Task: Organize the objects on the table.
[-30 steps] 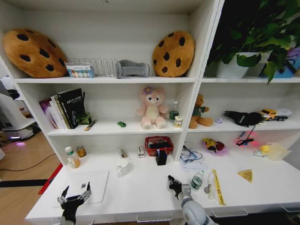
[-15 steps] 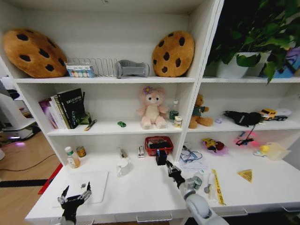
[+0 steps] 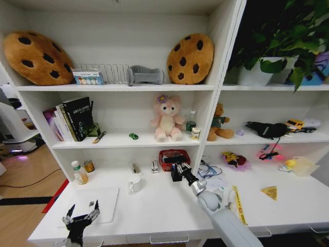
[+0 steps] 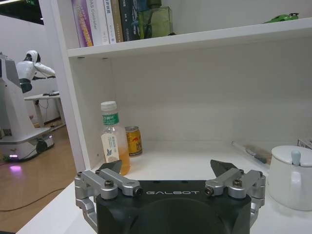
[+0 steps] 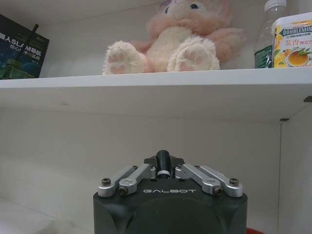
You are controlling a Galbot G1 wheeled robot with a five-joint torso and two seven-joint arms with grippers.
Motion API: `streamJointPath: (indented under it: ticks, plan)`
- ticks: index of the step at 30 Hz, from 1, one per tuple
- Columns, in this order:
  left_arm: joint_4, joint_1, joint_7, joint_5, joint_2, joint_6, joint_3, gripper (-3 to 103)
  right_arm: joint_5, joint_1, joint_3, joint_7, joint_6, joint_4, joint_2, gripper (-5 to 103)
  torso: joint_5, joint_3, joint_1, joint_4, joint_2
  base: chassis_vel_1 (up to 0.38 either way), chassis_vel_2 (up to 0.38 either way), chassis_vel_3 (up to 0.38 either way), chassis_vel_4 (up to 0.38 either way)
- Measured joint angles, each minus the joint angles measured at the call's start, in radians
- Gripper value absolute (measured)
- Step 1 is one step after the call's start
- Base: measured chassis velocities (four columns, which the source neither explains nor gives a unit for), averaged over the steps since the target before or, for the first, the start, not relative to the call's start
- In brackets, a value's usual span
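**A:** ok, where's it at? going left to right: left gripper (image 3: 80, 214) hangs over the near left corner of the desk (image 3: 154, 211), jaws wide apart, nothing in them. Looks parked to me. The laptop (image 3: 103, 200) lies flat just right of it.

**B:** yeah, and the mug (image 3: 135, 183) sits mid-desk, farther back. The action's on the right arm. The right gripper (image 3: 178, 170) is reached out to the far side, just in front of the red basket (image 3: 174, 153).

**A:** jaws there?

**B:** pinched narrow around a slim black thing with a white band. I'd call it the black pen (image 5: 162, 161). From the wrist cam it pokes up between the fingertips, facing the back wall under the plush's shelf.

**A:** so the grab step, or the start of the carry?

**B:** my guess: the pen's gripped and needs a home. It's off the desk already. The next move wants a clean release at the black holder by the basket, and a steady hand until then so that thin pen doesn't twist in the pinch.
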Motion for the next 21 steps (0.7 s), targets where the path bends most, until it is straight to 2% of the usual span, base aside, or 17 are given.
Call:
streamJointPath:
  ticks: [9,21]
  plan:
    - [-0.002,0.008,0.003,0.0,0.002,-0.001,0.0,99,-0.022,0.067,-0.016,-0.013,0.027,-0.087,0.022,13,0.0,0.0,0.0,0.0,0.0,0.0,0.0,0.0,0.0]
    - [-0.002,0.014,0.005,-0.002,0.004,0.002,0.007,99,-0.063,0.159,-0.039,-0.013,0.074,-0.234,0.107,13,-0.0001,0.0,0.0,0.0001,0.0,0.0,0.0,0.0,0.0]
